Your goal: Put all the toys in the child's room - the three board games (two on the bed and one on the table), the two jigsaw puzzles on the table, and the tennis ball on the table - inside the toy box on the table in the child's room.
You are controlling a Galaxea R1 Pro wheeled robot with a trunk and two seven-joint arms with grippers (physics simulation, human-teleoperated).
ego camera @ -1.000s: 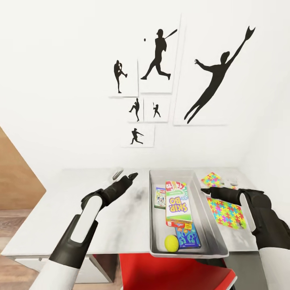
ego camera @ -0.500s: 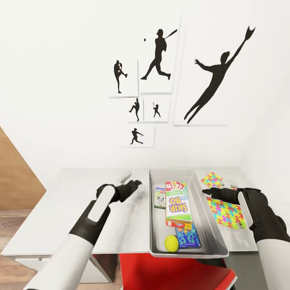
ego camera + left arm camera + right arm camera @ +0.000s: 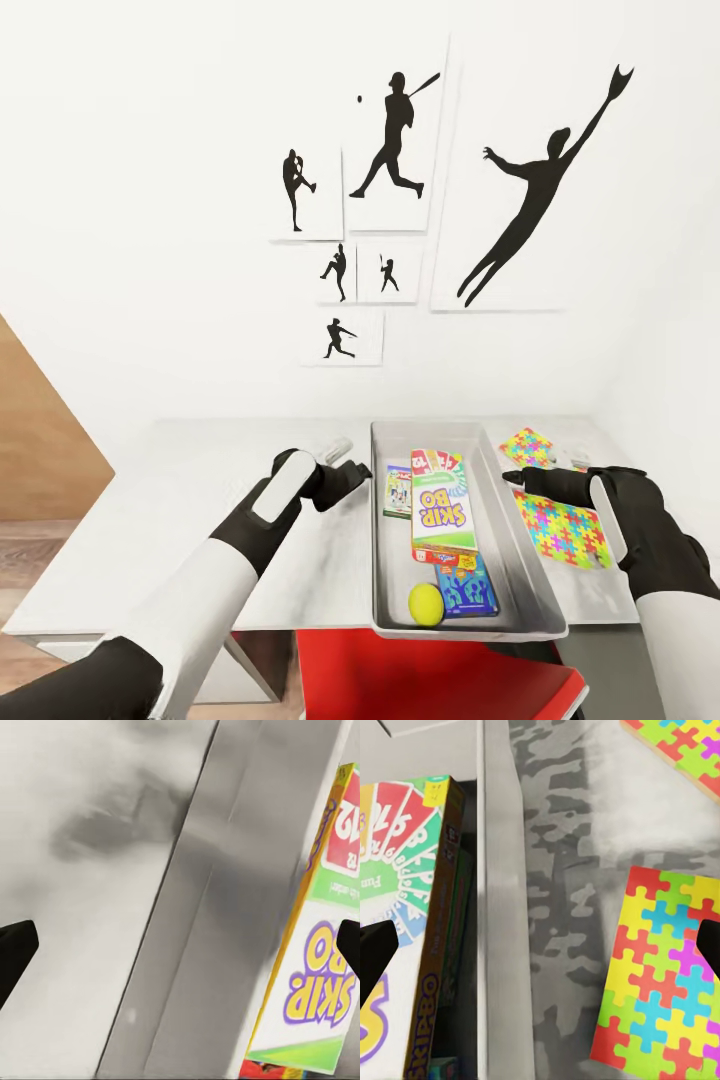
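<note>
Right gripper, jaws spread and empty, hangs over the gap between toy box and the nearer jigsaw puzzle, which lies flat on the table just outboard, long axis along its reach; left gripper spread, farther off.

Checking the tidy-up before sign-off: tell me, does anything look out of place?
Yes. Two jigsaw puzzles lie on the table beside the toy box, not in it. Inside, the Skip-Bo game rests tilted on another box, not flat.
</note>
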